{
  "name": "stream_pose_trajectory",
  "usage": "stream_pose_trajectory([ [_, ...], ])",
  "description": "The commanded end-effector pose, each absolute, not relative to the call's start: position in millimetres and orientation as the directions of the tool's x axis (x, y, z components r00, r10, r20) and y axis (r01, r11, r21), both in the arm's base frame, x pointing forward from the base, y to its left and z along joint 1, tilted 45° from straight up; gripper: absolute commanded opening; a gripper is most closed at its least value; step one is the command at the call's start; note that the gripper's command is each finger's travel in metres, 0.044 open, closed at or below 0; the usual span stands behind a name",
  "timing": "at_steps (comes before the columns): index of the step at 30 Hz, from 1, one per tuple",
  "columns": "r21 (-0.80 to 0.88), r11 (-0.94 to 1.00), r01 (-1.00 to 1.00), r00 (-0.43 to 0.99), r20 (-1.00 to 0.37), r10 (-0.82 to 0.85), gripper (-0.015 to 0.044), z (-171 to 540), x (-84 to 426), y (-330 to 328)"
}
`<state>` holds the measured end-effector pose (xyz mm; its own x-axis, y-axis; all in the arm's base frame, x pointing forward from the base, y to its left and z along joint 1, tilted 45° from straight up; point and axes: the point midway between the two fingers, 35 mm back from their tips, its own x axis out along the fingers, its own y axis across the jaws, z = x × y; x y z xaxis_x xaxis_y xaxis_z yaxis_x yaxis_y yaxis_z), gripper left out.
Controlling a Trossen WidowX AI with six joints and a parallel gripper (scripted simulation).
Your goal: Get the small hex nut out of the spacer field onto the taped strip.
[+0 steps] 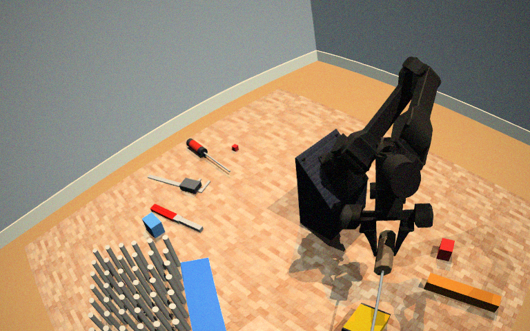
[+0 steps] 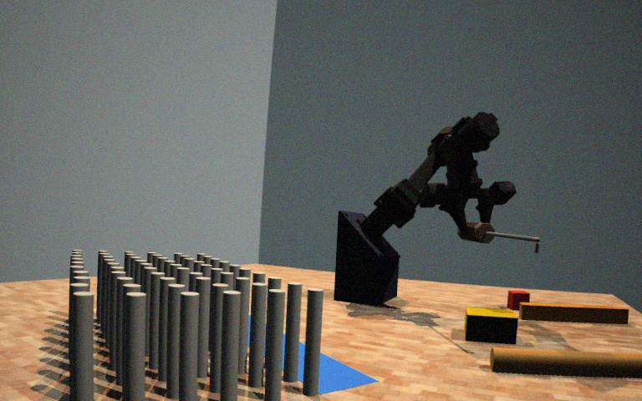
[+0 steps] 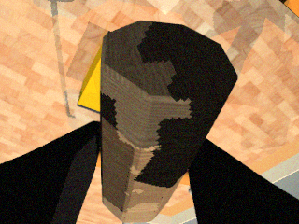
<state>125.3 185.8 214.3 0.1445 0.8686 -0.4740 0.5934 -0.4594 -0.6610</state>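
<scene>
My gripper [image 1: 384, 252] [image 2: 475, 227] [image 3: 146, 137] is shut on the wooden handle of a hook tool [image 1: 379, 290] [image 2: 513, 235] [image 3: 140, 112]. It holds the tool in the air, right of the strip; the thin shaft points away from the arm base, and its short bent tip hangs down in the exterior view. Many grey metal spacers [image 1: 170, 292] [image 2: 313, 340] stand upright in rows at the left. The blue taped strip [image 1: 201, 292] [image 2: 340, 373] lies along their right side. The hex nut cannot be seen; the spacers hide much of the field's floor.
A yellow block [image 1: 365, 318] [image 2: 490, 326] lies below the tool's shaft. An orange bar [image 1: 463, 292] [image 2: 573, 313] and a red block [image 1: 445, 249] [image 2: 518, 300] lie right. A screwdriver [image 1: 196, 147], grey-block tool [image 1: 190, 185], red-handled tool [image 1: 163, 212] and blue block [image 1: 153, 225] lie behind the spacers.
</scene>
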Motion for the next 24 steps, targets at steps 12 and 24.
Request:
stream_pose_trajectory([
  [12,-0.734,-0.636,0.237,0.26,-0.583,0.77,0.0,176,193,153],
  [24,-0.742,-0.665,-0.079,0.305,-0.653,0.693,0.0,139,234,111],
])
